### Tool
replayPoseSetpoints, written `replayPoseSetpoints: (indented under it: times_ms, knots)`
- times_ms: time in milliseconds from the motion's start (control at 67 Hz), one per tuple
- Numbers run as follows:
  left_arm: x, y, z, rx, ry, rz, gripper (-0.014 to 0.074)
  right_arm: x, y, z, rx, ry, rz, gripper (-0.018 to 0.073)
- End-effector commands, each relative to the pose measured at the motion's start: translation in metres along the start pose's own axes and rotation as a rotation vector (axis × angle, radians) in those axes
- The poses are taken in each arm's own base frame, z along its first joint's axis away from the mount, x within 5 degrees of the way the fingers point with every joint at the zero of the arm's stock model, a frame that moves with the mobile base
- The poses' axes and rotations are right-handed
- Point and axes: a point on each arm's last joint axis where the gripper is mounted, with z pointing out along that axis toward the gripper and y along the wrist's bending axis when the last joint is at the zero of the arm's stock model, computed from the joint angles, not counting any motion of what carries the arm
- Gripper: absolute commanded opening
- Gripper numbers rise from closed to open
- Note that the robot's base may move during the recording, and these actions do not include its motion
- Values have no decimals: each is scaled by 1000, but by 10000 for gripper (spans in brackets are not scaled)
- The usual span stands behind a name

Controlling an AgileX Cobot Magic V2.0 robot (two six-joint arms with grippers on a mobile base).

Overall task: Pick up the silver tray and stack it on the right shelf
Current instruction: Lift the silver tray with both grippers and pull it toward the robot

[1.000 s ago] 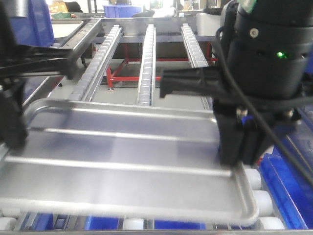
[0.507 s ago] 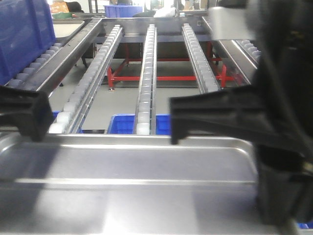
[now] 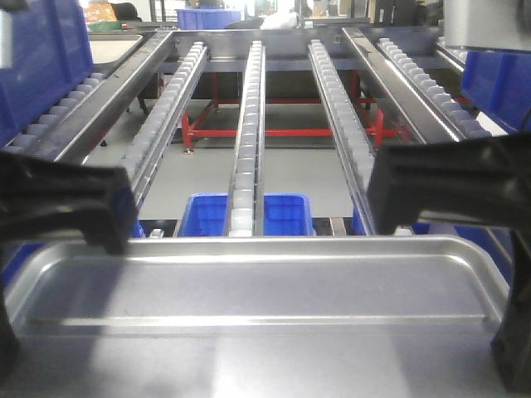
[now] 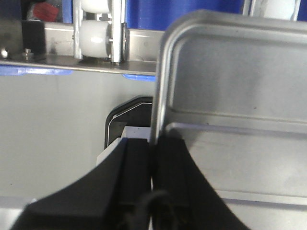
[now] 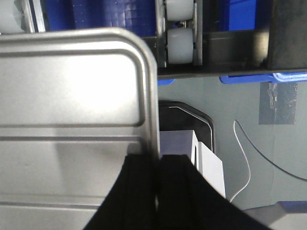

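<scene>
The silver tray [image 3: 265, 290] fills the bottom of the front view, level, its far rim just before the near ends of the roller tracks. My left gripper [image 4: 153, 151] is shut on the tray's left rim [image 4: 160, 96]. My right gripper [image 5: 157, 163] is shut on the tray's right rim [image 5: 152, 105]. In the front view, black parts of the left arm [image 3: 66, 203] and right arm [image 3: 448, 186] stand over the tray's two ends. The right shelf [image 3: 249, 124] runs away ahead, with pale roller tracks between steel rails. Its steel front bar [image 4: 57, 64] with screws shows beyond the tray.
Two blue bins [image 3: 207, 215] [image 3: 286, 214] sit below the tracks, just past the tray's far rim. A blue bin [image 3: 41, 50] stands on the left lane and another [image 3: 498, 75] on the right. White rollers [image 4: 93, 36] [image 5: 180, 43] are close to the tray's corners. A red frame [image 3: 282, 131] stands on the floor beneath.
The tray, held at both ends, has come nearer the camera. The right arm no longer blocks the tracks. The blue bins below have come into view.
</scene>
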Motion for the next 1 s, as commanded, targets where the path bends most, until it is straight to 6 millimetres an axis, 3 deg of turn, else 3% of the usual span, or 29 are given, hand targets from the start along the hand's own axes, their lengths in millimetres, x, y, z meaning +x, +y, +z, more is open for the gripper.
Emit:
replayPoseSetpoints:
  times_ms: [0,985]
  knots:
    - [-5,-6,-12,58,-37,-16,-99,-4,3,-10,-55,-37,4,70]
    - [-8,-7,-18,53,-47,41,-100,-2,-1,-4,-40,-30,3,70]
